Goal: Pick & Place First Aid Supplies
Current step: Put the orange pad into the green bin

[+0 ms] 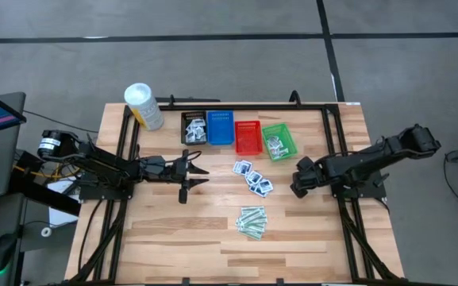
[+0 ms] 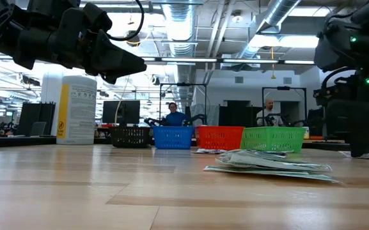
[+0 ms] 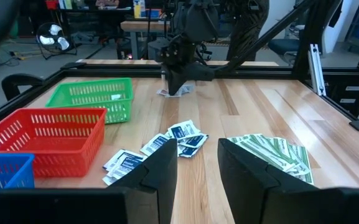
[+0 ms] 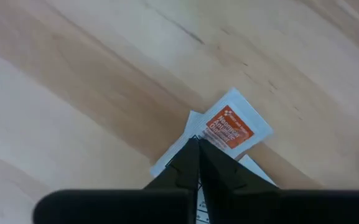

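Note:
My right gripper (image 4: 198,148) points down at the table's right side (image 1: 298,187), its fingers shut on a small pile of white packets. The top one is a packet with red print (image 4: 235,126). More first aid supplies lie mid-table: white packets with blue print (image 1: 252,176) and pale-green strips (image 1: 252,221), all flat on the wood. My left gripper (image 3: 198,152) hovers open at the left (image 1: 201,176), pointing level toward them and touching nothing. My right gripper comes from above, pointing steeply down. Its shut fingertips (image 4: 190,155) meet at the near edge of the red-print packet (image 4: 209,138), where it overlaps other white packets. The packet lies flat on the table. How much of it sits between the tips is hidden by the fingers.
A row of mesh baskets stands at the far side: black (image 1: 194,127), blue (image 1: 220,127), red (image 1: 248,137) and green (image 1: 279,141), some holding packets. A white tub with a yellow label (image 1: 143,106) stands at the far left. Black frame rails (image 1: 340,159) border the table.

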